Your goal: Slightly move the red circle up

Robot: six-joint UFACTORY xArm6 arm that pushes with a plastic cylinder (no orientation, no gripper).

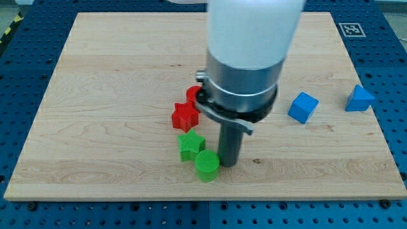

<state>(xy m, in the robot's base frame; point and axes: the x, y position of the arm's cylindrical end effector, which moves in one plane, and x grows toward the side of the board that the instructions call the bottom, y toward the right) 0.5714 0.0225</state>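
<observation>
The red circle (192,95) lies near the board's middle, mostly hidden behind the arm's body; only its left edge shows. A red star (185,116) touches it just below and to the left. My tip (228,164) is on the board below and to the right of the red circle, right beside a green circle (206,165). A green star (190,145) sits between the red star and the green circle.
A blue cube (303,107) and another blue block (360,98) lie at the view's right. The wooden board (95,95) rests on a blue perforated table. The arm's wide body hides the board's upper middle.
</observation>
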